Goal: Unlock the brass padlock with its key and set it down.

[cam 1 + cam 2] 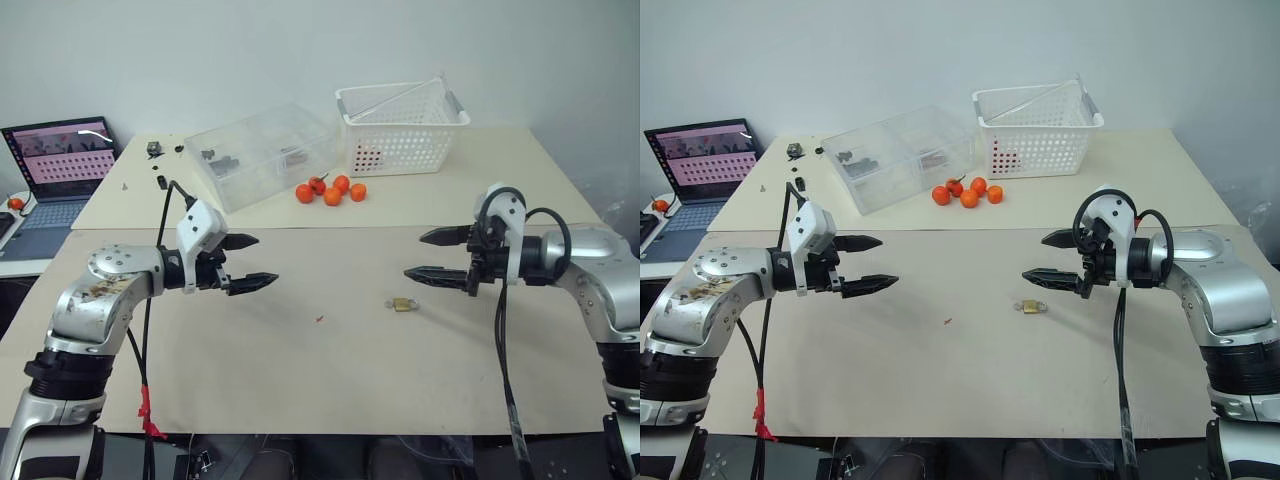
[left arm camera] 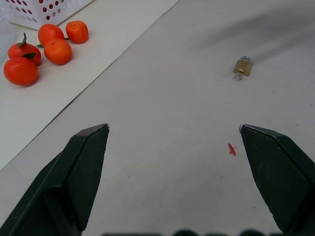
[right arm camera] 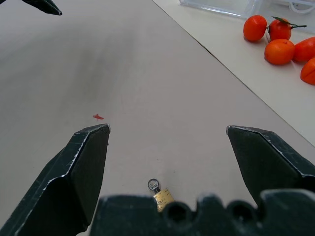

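Right, both my jaws wide open, empty. Brass padlock (image 1: 403, 304) flat on counter (image 1: 300, 380), just below right gripper (image 1: 430, 257) jaws. I judge it light, rigid, slippery; pinch body sides. Key unclear.

- You have a white perforated plastic basket (image 1: 403, 130) standing at the far side of the pale table (image 1: 300, 380).
- Beside it, you see a clear plastic compartment box (image 1: 262, 152) holding small dark parts.
- A cluster of round orange fruits (image 1: 331, 190) lies just in front of that box and the basket.
- A tiny red speck (image 1: 319, 320) lies on the near table surface.
- At your far left an open laptop (image 1: 60, 165) shows a pinkish screen.
- A few small black items (image 1: 157, 150) lie between the laptop and the box.
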Robot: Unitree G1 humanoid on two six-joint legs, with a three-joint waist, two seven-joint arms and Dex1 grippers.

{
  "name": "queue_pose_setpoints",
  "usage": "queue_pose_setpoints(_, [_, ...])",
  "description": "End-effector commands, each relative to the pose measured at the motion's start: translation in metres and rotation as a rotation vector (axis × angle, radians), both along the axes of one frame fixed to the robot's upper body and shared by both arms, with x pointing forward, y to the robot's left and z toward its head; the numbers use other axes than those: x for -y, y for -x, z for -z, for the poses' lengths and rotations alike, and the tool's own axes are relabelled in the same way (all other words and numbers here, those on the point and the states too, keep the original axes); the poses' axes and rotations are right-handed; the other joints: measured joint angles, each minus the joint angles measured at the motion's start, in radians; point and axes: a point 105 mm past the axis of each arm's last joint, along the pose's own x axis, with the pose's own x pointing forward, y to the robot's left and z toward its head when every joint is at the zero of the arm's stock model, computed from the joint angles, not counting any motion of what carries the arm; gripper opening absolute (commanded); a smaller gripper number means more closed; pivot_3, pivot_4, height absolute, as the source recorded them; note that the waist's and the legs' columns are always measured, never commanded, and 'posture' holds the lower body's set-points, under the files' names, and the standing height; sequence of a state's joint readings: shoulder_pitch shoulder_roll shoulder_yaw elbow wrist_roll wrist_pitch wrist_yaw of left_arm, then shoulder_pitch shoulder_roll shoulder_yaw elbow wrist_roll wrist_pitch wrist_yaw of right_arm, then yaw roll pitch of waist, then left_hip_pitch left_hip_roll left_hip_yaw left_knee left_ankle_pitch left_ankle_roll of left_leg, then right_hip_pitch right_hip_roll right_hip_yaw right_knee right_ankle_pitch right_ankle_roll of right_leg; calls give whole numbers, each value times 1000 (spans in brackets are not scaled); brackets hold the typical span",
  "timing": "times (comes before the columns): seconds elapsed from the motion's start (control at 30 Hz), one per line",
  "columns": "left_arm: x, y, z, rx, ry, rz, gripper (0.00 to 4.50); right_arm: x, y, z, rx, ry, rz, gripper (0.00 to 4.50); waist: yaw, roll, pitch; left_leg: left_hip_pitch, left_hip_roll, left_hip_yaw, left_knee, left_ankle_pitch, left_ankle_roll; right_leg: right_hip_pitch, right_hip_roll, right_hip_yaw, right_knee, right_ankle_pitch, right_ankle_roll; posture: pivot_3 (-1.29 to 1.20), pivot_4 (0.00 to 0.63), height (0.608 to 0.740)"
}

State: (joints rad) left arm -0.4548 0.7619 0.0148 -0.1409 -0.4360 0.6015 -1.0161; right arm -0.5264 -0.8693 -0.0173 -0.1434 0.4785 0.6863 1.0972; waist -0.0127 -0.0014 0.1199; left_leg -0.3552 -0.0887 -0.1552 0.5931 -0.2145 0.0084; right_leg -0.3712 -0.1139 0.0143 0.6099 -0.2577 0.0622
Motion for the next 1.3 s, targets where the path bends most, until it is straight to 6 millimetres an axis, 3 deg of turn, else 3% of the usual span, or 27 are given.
queue_pose_setpoints(0.03, [3, -3, -15, 66, 12, 15, 4500, 3, 5, -14, 60, -8, 5, 4494, 0, 0, 0, 0, 0, 0, 0, 0, 0, 0, 0, 0, 0, 0, 0, 0, 150, 740])
queue_pose_setpoints(0.27, [7, -13, -26, 115, 18, 37, 4500, 6, 12, -17, 53, -16, 21, 4494, 2, 0, 0, 0, 0, 0, 1, 0, 0, 0, 0, 0, 0, 0, 0, 0, 150, 740])
queue_pose_setpoints(0.47, [10, -39, -40, 186, -19, 2, 4500, -1, 16, -14, 7, -21, 8, 4494, 1, -1, 1, 0, 0, 2, 1, 0, 0, 0, 1, -1, 0, 0, -1, 0, 150, 740])
queue_pose_setpoints(0.77, [28, -20, -29, 121, -98, 223, 4500, -11, 40, -10, -31, 72, -138, 4494, -2, -1, 1, -2, 0, 3, 2, 0, 0, 0, 1, 0, 0, 0, 0, 0, 150, 740])
queue_pose_setpoints(0.93, [29, -6, -26, 94, -122, 279, 4500, -10, 26, 12, 3, 147, -169, 4494, -5, -2, 1, -1, 0, 4, 4, 0, 1, 0, 1, 0, 0, 0, 0, 0, 150, 740])
queue_pose_setpoints(1.3, [28, 11, -14, 74, -182, 311, 4500, -32, -10, 51, 109, 191, -266, 4494, -7, -2, 1, 1, 2, 6, 4, 0, 1, 0, 3, 1, 2, 0, -1, 0, 150, 740])
